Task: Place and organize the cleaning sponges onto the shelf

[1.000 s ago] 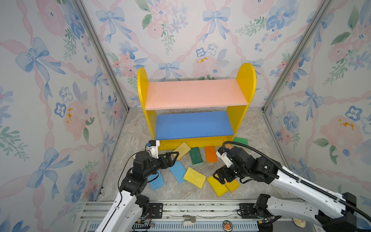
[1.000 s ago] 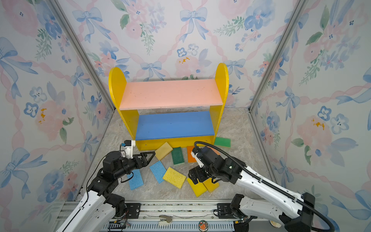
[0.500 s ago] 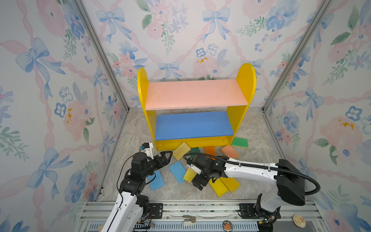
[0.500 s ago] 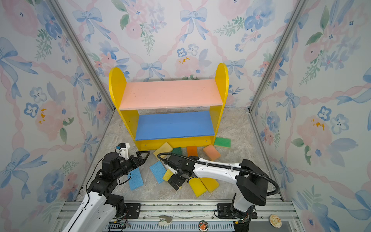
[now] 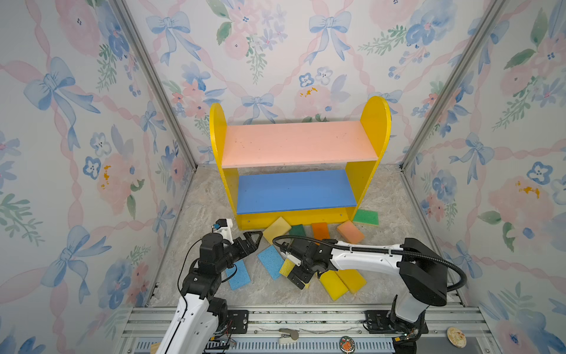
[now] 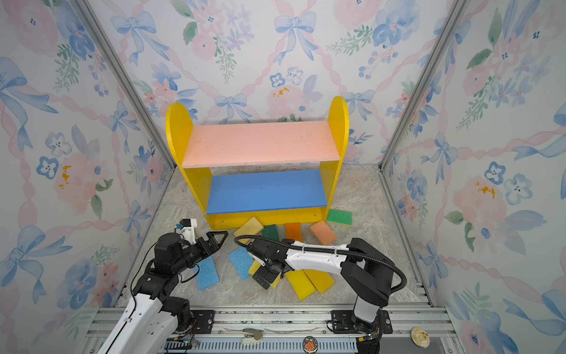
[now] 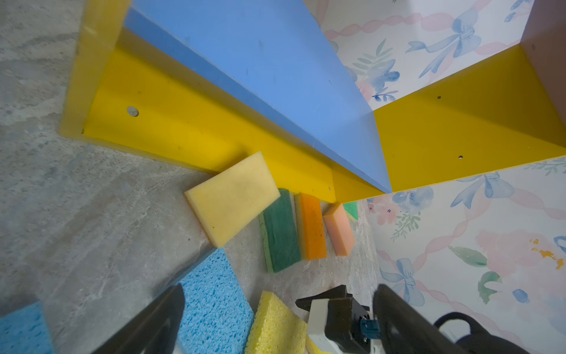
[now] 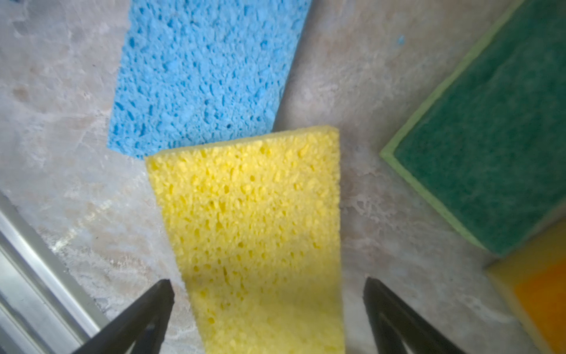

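Ten cleaning sponges (image 5: 350, 231) are lying on the stone-patterned floor (image 5: 199, 214) in both top views, all in front of the shelf (image 5: 375, 122). Five are crowding its yellow front rail: the pale yellow sponge (image 5: 276, 229) touching it, then the dark green sponge (image 5: 297, 230), the orange sponge (image 5: 320, 230), a peach one and a green one by the right panel. Open floor is showing left of the shelf. The left gripper (image 5: 255, 239) is hovering just beside the pale yellow sponge. The right gripper (image 6: 263, 279) is reaching across the middle over the porous yellow sponge (image 5: 286, 267), two smooth yellow blocks just beside it.

Through the left wrist camera I am seeing the left fingers (image 7: 153, 321) spread wide and holding nothing. The pale yellow sponge (image 7: 232, 199) is resting a corner against the rail, and the dark green and orange ones are lying side by side, a narrow gap between them.

Through the right wrist camera the right fingers (image 8: 147, 312) are straddling the porous yellow sponge (image 8: 254, 230), apart from both its long edges. Its far end is meeting the pitted blue sponge (image 8: 199, 70). The dark green sponge (image 8: 490, 138), felted with a pale foam rim, is lying near.
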`<action>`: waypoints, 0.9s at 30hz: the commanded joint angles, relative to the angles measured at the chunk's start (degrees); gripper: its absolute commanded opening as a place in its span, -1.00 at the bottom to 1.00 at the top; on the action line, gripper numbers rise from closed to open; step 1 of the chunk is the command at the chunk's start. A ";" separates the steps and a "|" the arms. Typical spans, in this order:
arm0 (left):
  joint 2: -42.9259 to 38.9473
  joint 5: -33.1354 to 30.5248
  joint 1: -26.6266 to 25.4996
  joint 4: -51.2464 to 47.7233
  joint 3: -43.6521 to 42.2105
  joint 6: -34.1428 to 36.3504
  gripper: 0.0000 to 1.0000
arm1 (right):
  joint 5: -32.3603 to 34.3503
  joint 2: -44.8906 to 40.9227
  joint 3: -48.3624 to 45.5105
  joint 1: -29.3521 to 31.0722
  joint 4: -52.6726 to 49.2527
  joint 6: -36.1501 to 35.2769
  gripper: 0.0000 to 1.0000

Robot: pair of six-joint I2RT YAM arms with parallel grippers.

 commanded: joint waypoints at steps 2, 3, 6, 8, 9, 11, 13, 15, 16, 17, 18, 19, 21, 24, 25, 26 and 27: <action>-0.29 0.86 0.45 -0.67 -0.56 0.02 0.96 | 1.69 2.16 -0.60 0.74 1.21 -0.92 0.96; -0.25 0.94 0.42 -0.67 -0.55 0.02 0.96 | 1.71 2.35 -0.76 0.78 1.49 -0.91 0.95; -0.29 1.03 0.47 -0.67 -0.60 0.01 0.96 | 2.82 2.40 -1.45 0.99 2.46 -0.94 0.89; -0.31 1.21 0.42 -0.67 -0.68 0.02 0.96 | 3.02 2.19 -2.10 1.00 3.21 -0.68 0.81; -0.42 1.21 0.42 -0.67 -0.69 0.01 0.96 | 2.89 1.98 -2.57 1.02 3.76 -0.58 0.76; -0.52 1.38 0.47 -0.67 -0.66 0.01 0.96 | 2.29 1.28 -3.55 1.04 4.81 -0.41 0.64; -0.49 1.54 0.42 -0.67 -0.69 0.01 0.96 | 2.06 0.21 -4.60 1.10 6.00 -0.34 0.50; -0.66 1.80 0.42 -0.67 -0.68 -0.01 0.96 | 2.34 -1.24 -5.88 1.05 7.22 -0.26 0.30; -0.61 1.85 0.42 -0.67 -0.69 -0.03 0.96 | 2.62 -2.00 -6.37 1.06 7.66 -0.08 0.26; -0.59 2.12 0.42 -0.60 -0.66 0.10 0.96 | 3.11 -2.77 -6.82 1.03 7.94 0.02 0.25; -0.59 2.42 0.38 -0.67 -0.57 0.27 0.96 | 3.67 -3.68 -7.08 1.05 7.94 0.10 0.25; -0.54 2.78 0.27 -0.67 -0.53 0.44 0.96 | 3.88 -4.05 -7.22 0.97 7.73 0.20 0.25; -0.35 3.38 -0.21 -0.58 -0.38 0.54 0.96 | 3.81 -6.80 -7.39 0.44 7.15 0.54 0.25; 0.09 2.81 -2.23 -0.50 0.65 0.74 0.96 | 2.77 -10.37 -7.99 -1.30 6.70 1.31 0.27; 0.50 2.09 -3.27 -0.49 1.47 0.72 0.96 | 2.24 -11.88 -8.10 -2.30 6.41 1.78 0.28; 1.19 1.18 -4.73 -0.42 2.46 0.63 0.96 | 1.67 -13.36 -8.19 -3.47 6.09 2.27 0.28; 1.88 0.19 -6.32 -0.41 3.39 0.35 0.96 | 1.56 -14.67 -8.12 -4.57 5.66 2.92 0.28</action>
